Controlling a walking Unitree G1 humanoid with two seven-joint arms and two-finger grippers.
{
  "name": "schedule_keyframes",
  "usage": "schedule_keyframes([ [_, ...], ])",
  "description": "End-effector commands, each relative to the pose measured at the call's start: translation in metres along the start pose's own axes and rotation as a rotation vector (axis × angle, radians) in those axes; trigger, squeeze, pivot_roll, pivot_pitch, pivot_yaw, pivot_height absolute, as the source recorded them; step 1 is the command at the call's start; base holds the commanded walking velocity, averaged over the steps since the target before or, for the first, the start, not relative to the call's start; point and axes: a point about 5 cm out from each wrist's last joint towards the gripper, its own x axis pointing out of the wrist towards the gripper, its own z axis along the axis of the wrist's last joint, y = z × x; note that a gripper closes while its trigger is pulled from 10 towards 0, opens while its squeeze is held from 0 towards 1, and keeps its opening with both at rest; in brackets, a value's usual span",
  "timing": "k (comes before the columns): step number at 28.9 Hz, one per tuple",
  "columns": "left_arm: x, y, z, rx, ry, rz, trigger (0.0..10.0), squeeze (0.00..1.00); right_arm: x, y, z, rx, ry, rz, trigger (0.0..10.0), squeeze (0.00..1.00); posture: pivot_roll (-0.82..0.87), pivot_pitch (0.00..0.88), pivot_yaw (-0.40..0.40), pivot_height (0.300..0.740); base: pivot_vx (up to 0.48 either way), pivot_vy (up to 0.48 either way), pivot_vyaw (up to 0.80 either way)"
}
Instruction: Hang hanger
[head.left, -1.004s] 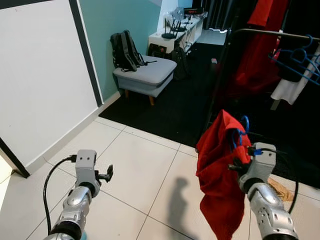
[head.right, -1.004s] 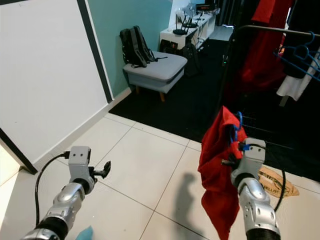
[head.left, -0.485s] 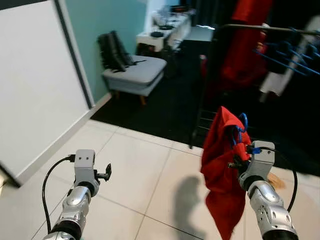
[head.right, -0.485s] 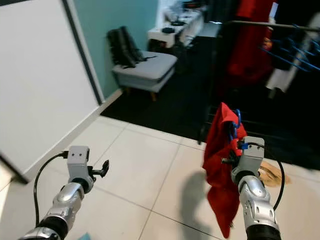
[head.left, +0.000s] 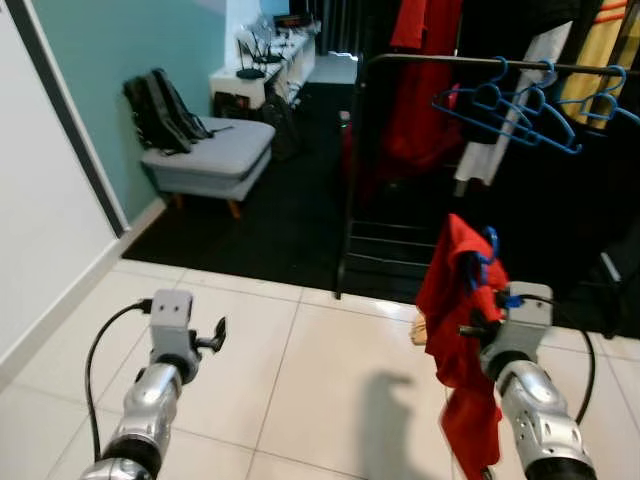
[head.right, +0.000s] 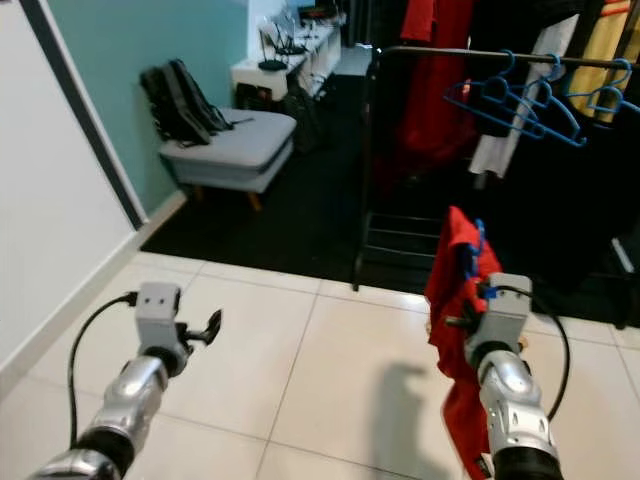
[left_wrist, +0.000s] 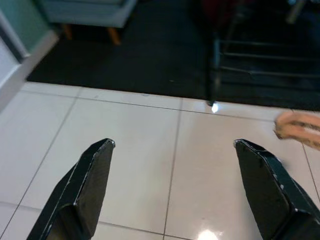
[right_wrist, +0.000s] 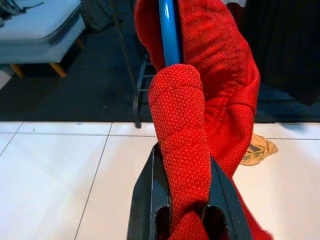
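Note:
A red garment (head.left: 459, 300) hangs on a blue hanger (head.left: 489, 245), and my right gripper (head.left: 478, 325) is shut on both, holding them up at the lower right. In the right wrist view the black fingers (right_wrist: 150, 195) pinch the red cloth (right_wrist: 185, 145) with the blue hanger (right_wrist: 170, 30) rising above them. A black clothes rail (head.left: 470, 62) stands ahead on the dark carpet, carrying several blue hangers (head.left: 510, 105) and clothes. My left gripper (head.left: 212, 340) is open and holds nothing at the lower left; its fingers (left_wrist: 82, 187) spread over white tile.
A grey stool (head.left: 208, 158) with a black backpack (head.left: 158, 105) sits at the back left by the teal wall. A white shelf unit (head.left: 262, 70) stands beyond it. A tan paper bag (left_wrist: 299, 127) lies on the tiles near the rack's foot.
The camera has turned right and moved forward, so the rack and its blue hangers are now closer and more central. Both grippers hold as before.

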Motion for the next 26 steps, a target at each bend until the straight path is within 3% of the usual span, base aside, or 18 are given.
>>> schedule_keyframes([
  [1,0.000,-0.001,0.001,0.011,-0.005,-0.013,10.0,0.00,0.001,-0.003,0.006,-0.013,-0.036,-0.005,10.0,0.00,-0.02,0.001,0.015,0.740,0.326,0.000,-0.76],
  [6,-0.002,-0.002,-0.003,0.014,-0.002,-0.019,10.0,0.00,0.003,-0.002,0.011,-0.018,-0.055,-0.001,10.0,0.00,-0.02,0.000,0.013,0.740,0.326,0.000,-0.67],
  [16,-0.002,-0.003,-0.003,0.017,-0.002,-0.025,10.0,0.00,0.006,-0.003,0.016,-0.020,-0.070,-0.001,10.0,0.00,-0.03,0.000,0.014,0.740,0.330,0.000,0.00],
  [26,-0.003,-0.004,-0.004,0.020,0.000,-0.027,10.0,0.00,0.007,-0.005,0.019,-0.014,-0.075,-0.010,10.0,0.00,-0.03,0.001,0.014,0.740,0.330,0.000,-0.78],
])
